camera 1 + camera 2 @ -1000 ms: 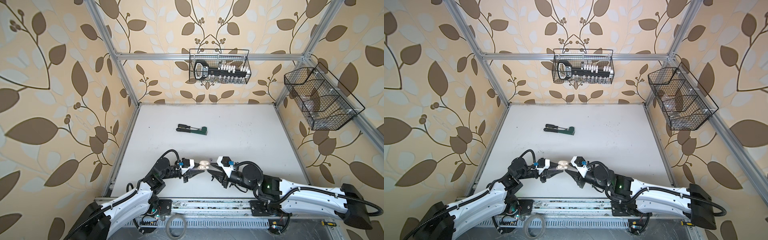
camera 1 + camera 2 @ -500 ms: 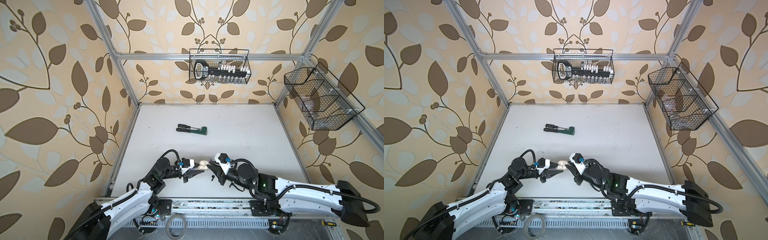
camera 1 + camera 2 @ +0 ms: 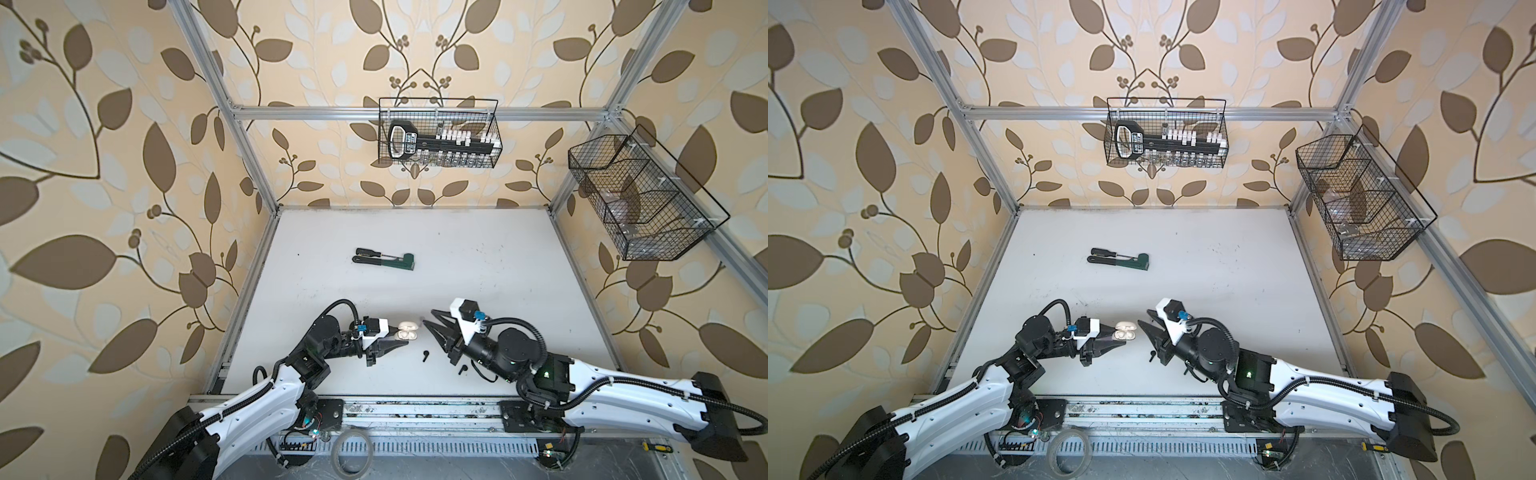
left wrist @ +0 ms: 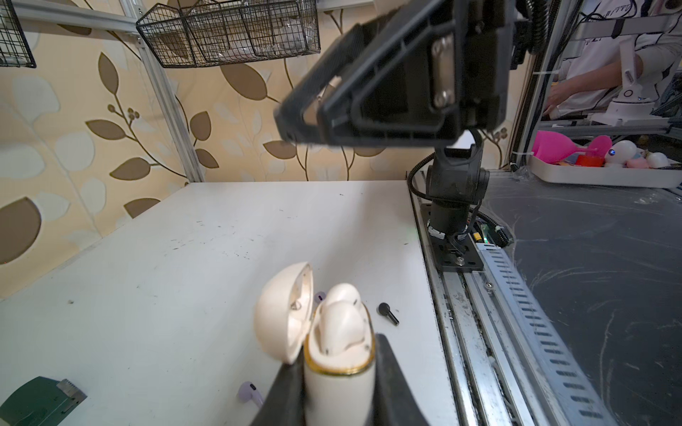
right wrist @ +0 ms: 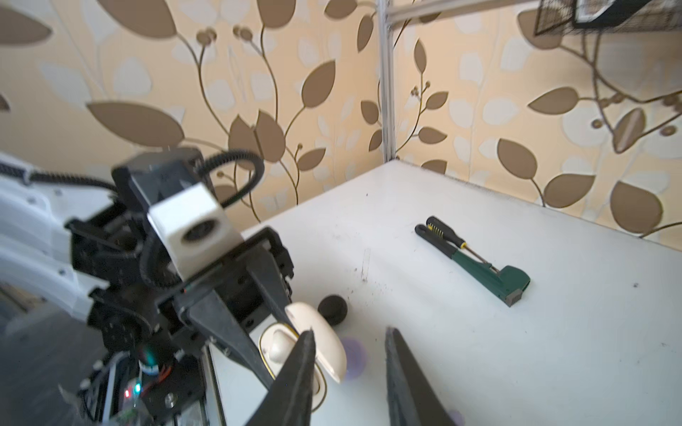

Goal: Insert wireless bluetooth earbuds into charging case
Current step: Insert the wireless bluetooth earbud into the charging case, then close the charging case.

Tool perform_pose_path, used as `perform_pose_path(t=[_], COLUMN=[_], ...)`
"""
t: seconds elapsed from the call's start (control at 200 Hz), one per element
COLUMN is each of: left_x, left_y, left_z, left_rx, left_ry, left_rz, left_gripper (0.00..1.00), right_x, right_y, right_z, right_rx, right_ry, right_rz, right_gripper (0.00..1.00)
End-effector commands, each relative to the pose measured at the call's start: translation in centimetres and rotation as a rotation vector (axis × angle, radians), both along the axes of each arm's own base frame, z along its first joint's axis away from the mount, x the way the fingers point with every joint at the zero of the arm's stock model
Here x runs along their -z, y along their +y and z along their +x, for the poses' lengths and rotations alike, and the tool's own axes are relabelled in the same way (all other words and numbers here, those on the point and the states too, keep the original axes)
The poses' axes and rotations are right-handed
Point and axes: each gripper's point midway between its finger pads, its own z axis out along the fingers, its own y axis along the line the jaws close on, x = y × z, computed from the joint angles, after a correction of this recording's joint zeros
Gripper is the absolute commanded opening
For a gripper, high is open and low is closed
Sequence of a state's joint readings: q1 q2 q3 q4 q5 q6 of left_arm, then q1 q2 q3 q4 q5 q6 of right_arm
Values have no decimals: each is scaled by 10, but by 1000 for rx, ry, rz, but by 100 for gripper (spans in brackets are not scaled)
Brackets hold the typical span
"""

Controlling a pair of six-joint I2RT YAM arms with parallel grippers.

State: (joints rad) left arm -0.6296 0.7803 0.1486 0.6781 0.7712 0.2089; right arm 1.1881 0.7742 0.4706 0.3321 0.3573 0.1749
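Near edge, 5 o'clock of table centre: black short-stemmed plastic earbud [image 3: 460, 369], flat on the white tabletop [image 3: 478, 266], just beside the right arm. Second black earbud [image 3: 424, 355] at 6 o'clock, lying free between the two pincers.

Next out, 6 o'clock: left gripper [image 3: 392, 343], jaws clamped tight on the base of a cream oval plastic charging case [image 4: 339, 391], lid [image 4: 284, 313] hinged open toward 12 o'clock. Two white curved earbuds [image 4: 341, 321] standing in the case wells (how deep, not clear). Lilac short-stemmed earbud [image 4: 251, 392] on the tabletop just beside a left jaw; second lilac bud [image 4: 320, 296] peeping from behind the case.

Facing the case from 3 o'clock: right gripper [image 5: 350, 330], jaws parted, nothing between them, tips near the lid.

Further out, 11 o'clock: green-and-black hand tool [image 3: 384, 259], well apart from the rest.

Far wall, 12 o'clock: black wire basket [image 3: 438, 133] holding a black-and-white rack. Side wall, 2 o'clock: second wire basket [image 3: 640, 199].
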Motion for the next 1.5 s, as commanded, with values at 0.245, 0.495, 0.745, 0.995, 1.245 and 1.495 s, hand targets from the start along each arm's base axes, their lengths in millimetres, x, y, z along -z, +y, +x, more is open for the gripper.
perform_pose_path(t=[0.245,0.495,0.745,0.995,1.245,1.495], left_x=[-28,-27,-26,-24,-21,-19], left_y=[1,1,1,0,-2,3], left_z=[3,3,3,1,3,33], left_rx=[-26,-27,-28,-11,-9,-168], left_ry=[-72,-63,-64,-64,-62,-16], left_rz=[-69,-66,-61,-55,-47,-60], left_gripper=[0,0,0,0,0,0], right_x=[39,70,63,49,37,38], right_y=[-21,32,51,50,37,-9], right_z=[65,63,38,21,11,30], right_rx=[143,-50,-133,-153,-154,73], right_ry=[124,133,74,24,-26,-36], right_rz=[52,-31,-44,-20,-4,4], right_gripper=[37,35,35,34,34,41])
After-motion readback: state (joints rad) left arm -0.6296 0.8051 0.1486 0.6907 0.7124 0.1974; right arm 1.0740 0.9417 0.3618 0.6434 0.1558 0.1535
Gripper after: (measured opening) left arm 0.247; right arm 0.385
